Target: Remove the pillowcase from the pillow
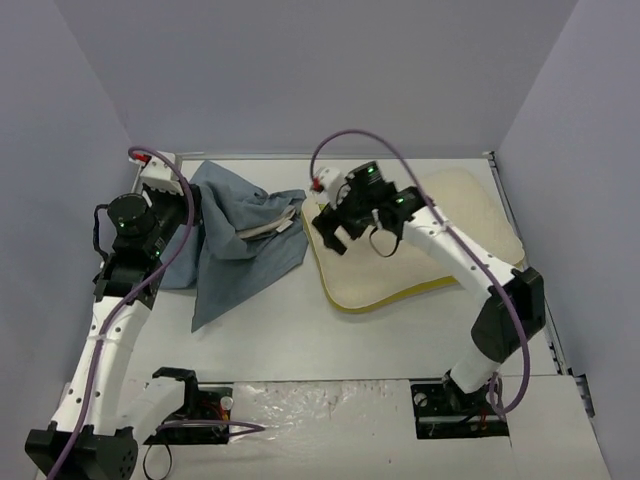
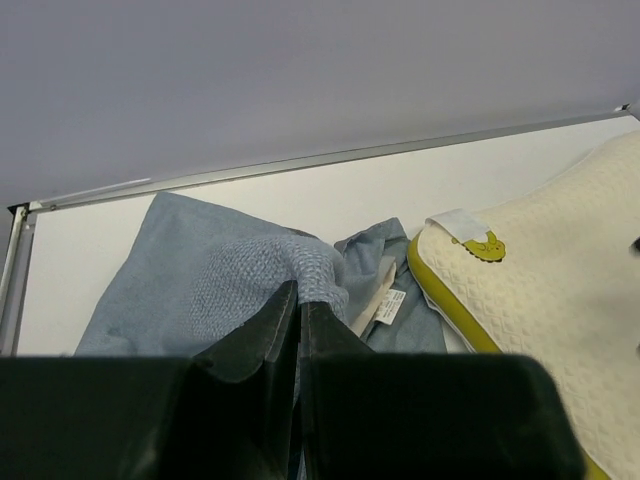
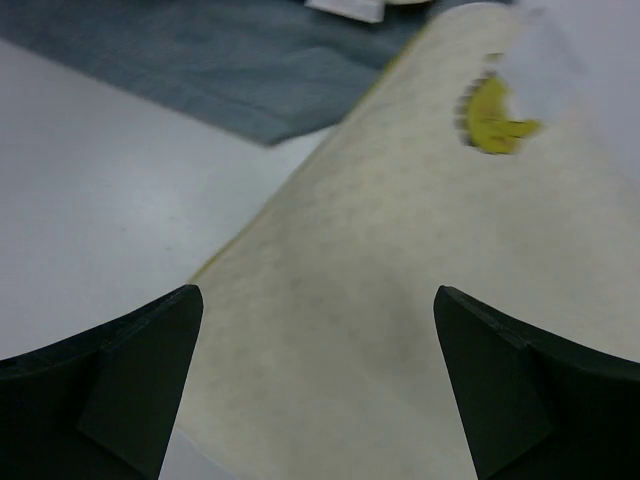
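Observation:
The blue-grey pillowcase (image 1: pixel 235 240) lies crumpled on the table's left half, apart from the cream pillow (image 1: pixel 440 235) at the right. My left gripper (image 1: pixel 190 215) is shut on a fold of the pillowcase (image 2: pixel 220 280), pinched between its fingertips. A white tag (image 2: pixel 391 303) shows on the cloth near the pillow's yellow edge (image 2: pixel 450 305). My right gripper (image 1: pixel 335 235) is open over the pillow's left corner, with the pillow (image 3: pixel 400 260) between and below its fingers, holding nothing.
White table (image 1: pixel 270 340) with grey walls on three sides and a metal rim (image 2: pixel 300 165) at the back. Arm base mounts (image 1: pixel 190 410) sit at the near edge. A purple cable (image 1: pixel 345 140) loops above the right arm.

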{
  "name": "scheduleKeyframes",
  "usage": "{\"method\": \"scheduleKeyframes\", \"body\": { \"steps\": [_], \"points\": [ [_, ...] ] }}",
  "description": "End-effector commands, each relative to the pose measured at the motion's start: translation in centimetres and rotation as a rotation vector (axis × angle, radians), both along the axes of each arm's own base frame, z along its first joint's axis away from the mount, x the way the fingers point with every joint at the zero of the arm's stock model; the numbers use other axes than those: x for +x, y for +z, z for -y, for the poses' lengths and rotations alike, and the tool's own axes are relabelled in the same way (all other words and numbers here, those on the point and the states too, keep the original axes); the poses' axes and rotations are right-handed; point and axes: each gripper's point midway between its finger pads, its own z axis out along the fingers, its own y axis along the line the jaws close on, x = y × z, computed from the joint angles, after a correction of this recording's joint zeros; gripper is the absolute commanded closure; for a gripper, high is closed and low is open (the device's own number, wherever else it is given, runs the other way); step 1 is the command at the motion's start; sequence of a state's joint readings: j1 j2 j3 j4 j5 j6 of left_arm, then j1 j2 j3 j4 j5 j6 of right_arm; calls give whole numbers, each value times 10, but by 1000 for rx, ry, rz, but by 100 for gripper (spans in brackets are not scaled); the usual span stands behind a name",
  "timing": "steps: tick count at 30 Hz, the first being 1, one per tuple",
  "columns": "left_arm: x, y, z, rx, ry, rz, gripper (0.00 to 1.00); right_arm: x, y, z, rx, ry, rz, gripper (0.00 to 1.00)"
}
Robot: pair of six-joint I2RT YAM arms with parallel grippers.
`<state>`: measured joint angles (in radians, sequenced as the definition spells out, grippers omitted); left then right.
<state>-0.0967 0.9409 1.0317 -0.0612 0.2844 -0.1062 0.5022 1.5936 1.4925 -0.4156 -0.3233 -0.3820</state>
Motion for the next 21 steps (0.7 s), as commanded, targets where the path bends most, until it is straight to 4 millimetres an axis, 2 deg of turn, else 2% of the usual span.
{"method": "scheduleKeyframes", "body": {
  "steps": [1, 4, 5, 8, 9, 10, 13, 14, 17, 18, 20, 21],
  "points": [
    [-13, 14, -8, 16, 31, 41, 98, -45, -46, -38, -21, 7, -192, 3],
    [-17, 1, -9, 12, 34, 30, 98, -54, -65, -58, -25, -43, -250, 4],
    [-17, -2, -9, 1, 34, 23, 98, -54, -77, -60, -39, -57, -266, 4],
    [-17, -11, -8, -9, 29, 12, 98, -39, -103, -43, -197, -172, -165, 7],
    [-15, -14, -7, -13, 29, 10, 98, -32, -112, -25, -267, -237, -125, 10],
    [-14, -16, -7, -14, 26, 6, 98, -29, -116, -20, -306, -243, -92, 11],
    [-7, -24, -3, -37, 15, -15, 98, -27, -128, -1, -410, -281, -29, 18],
    [-3, -18, -2, -49, 12, 13, 98, -28, -134, 3, -446, -273, -22, 20],
    [1, -13, 5, -90, -17, 28, 98, -39, -155, 10, -499, -237, -60, 39],
    [2, -5, 8, -103, -32, 56, 98, -42, -159, 11, -501, -225, -75, 54],
    [-2, 7, 21, -134, -106, 84, 98, -47, -159, 12, -461, -200, -115, 73],
    [-2, 17, 28, -149, -148, 121, 98, -45, -154, 14, -440, -201, -124, 92]
  ]
}}
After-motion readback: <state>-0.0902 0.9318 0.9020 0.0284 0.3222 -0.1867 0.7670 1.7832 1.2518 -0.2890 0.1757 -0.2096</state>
